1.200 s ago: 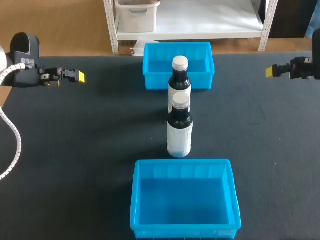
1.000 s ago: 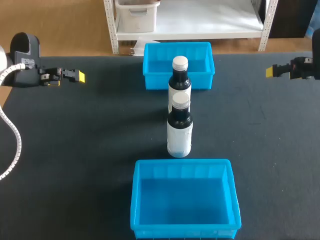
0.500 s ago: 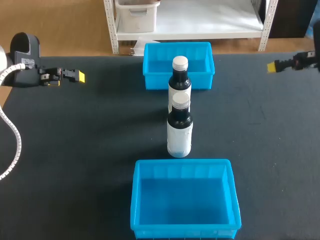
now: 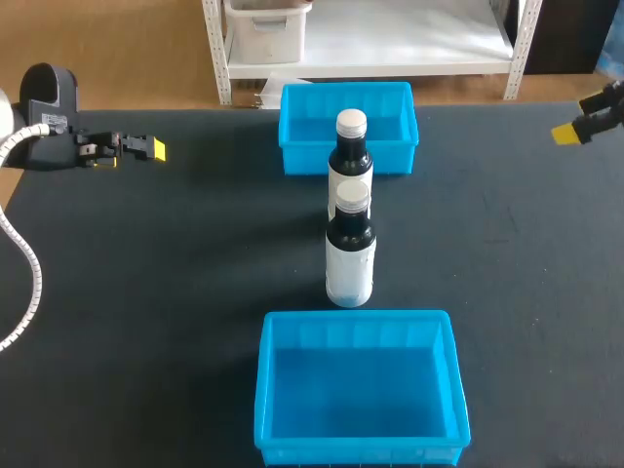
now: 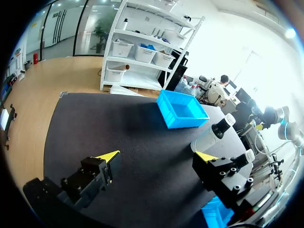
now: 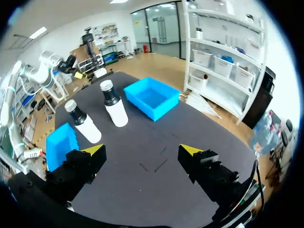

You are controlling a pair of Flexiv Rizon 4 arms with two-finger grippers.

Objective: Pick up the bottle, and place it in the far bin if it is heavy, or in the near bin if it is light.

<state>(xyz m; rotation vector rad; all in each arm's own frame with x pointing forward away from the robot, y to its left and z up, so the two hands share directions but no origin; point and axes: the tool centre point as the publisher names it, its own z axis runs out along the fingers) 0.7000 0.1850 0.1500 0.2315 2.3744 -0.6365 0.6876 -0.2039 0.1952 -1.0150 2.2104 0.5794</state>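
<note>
Two dark bottles with white labels and white caps stand in a row at mid-table. The far bottle [image 4: 350, 156] [image 5: 211, 135] [image 6: 114, 104] stands right in front of the far blue bin [image 4: 302, 156] [image 5: 187, 121] [image 6: 159, 111]. Behind the near blue bin [image 4: 356, 317] [image 5: 213, 216] [image 6: 59, 140] is the near bottle [image 4: 350, 249] [image 5: 242, 159] [image 6: 81, 122]. My left gripper [image 4: 146, 148] [image 5: 156, 156] hovers open at the far left, well away from the bottles. At the far right edge my right gripper [image 4: 570, 132] [image 6: 142, 151] is open, holding nothing.
Both bins look empty. Black mat covers the table on either side of the bottle row, between the bottles and each gripper.
My right gripper has drawn back to the right, toward the view's edge, and tilted slightly. The left arm, the bottles and the bins have not moved.
</note>
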